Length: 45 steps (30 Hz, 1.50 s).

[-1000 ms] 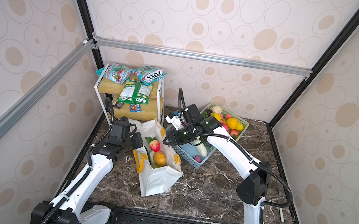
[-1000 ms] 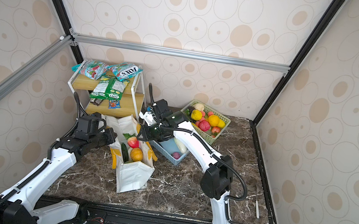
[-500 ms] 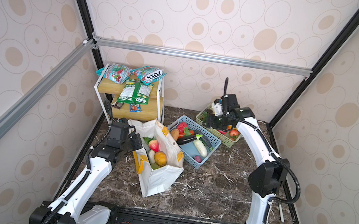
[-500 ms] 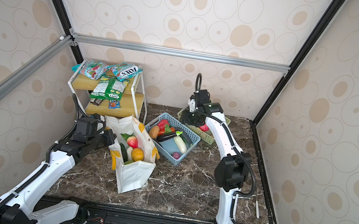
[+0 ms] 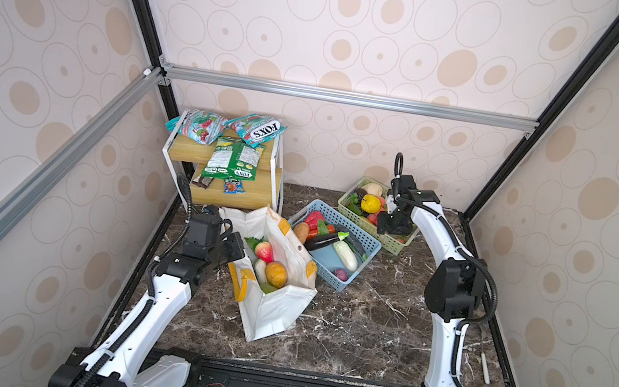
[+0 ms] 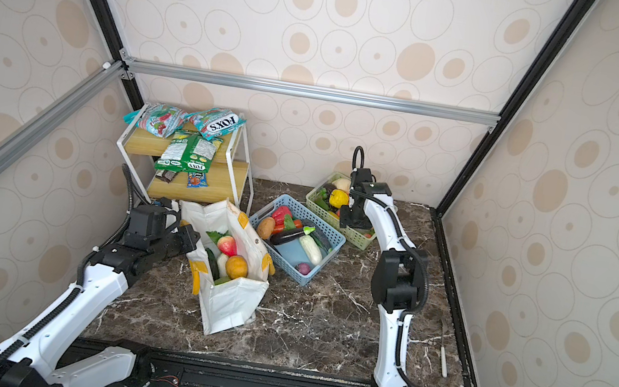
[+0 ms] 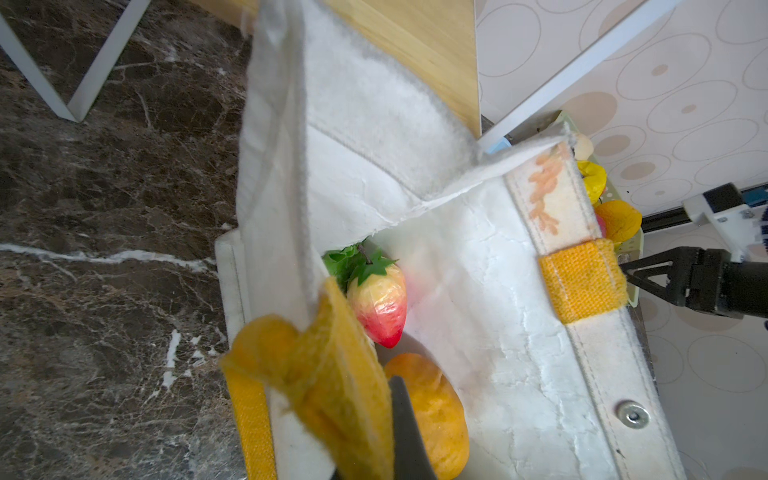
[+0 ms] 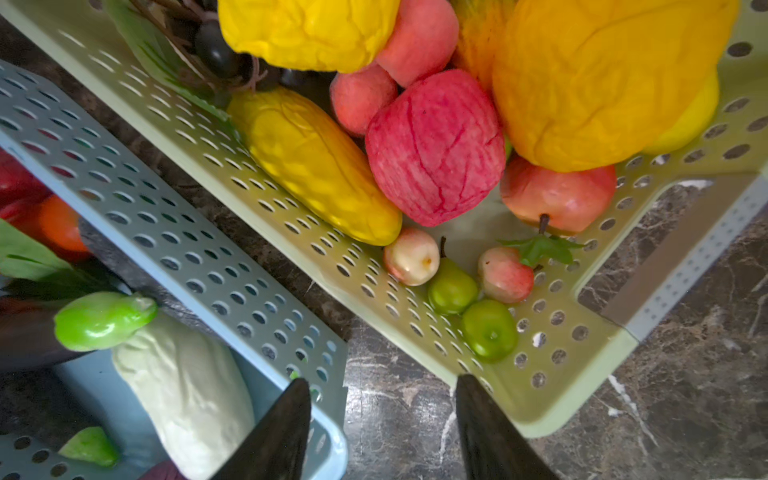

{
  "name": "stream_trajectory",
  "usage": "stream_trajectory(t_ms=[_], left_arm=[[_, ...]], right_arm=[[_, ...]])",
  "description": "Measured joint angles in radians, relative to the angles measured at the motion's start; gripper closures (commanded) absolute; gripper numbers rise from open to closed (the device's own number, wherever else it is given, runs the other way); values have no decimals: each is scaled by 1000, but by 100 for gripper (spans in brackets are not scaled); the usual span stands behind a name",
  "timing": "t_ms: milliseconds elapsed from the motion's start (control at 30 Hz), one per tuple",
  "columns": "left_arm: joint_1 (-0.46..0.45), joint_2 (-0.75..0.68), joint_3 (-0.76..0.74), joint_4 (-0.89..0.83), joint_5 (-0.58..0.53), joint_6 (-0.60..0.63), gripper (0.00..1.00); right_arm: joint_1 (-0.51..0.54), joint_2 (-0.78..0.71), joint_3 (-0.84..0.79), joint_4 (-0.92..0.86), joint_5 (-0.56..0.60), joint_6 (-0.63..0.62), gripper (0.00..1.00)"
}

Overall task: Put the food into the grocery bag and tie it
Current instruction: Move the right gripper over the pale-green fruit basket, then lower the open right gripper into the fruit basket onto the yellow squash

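Observation:
The white grocery bag [image 5: 272, 310] [image 6: 231, 304] stands open in the middle of the table. It holds food: a red strawberry [image 5: 264, 251] [image 7: 380, 307], an orange fruit [image 5: 275, 274] and green pieces. My left gripper [image 5: 234, 248] [image 7: 374, 399] is shut on the bag's yellow handle [image 7: 328, 374] at its left rim. More food fills the green basket [image 5: 396, 246] at the back right: a red apple [image 8: 434, 147], yellow fruits [image 8: 316, 166] and small green ones [image 8: 488, 330]. My right gripper [image 5: 393, 226] [image 8: 382, 380] hangs open over that basket's near corner, with nothing between its fingers.
A blue basket [image 5: 368, 250] between bag and green basket holds an eggplant, a white vegetable [image 8: 187, 390] and red pieces. A wooden two-tier shelf [image 5: 240, 196] with snack packets stands at the back left. A thin white stick [image 5: 485, 367] lies by the right edge.
My right arm has swung from beside the bag back to the green basket, and its jaws have opened wider. My left gripper has kept its hold on the bag.

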Motion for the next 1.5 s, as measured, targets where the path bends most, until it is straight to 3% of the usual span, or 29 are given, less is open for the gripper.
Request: stream_trajectory(t_ms=[367,633,933,1500], left_arm=[[0,-3,0,1,1,-4,100],[0,-18,-7,0,4,-10,100],[0,-23,-9,0,3,-16,100],[0,-5,-11,10,8,-15,100]], right_arm=[[-4,73,18,16,52,-29,42],[-17,85,13,35,48,-35,66],[-15,16,-103,71,29,-45,78],[-27,-152,-429,87,-63,93,80]])
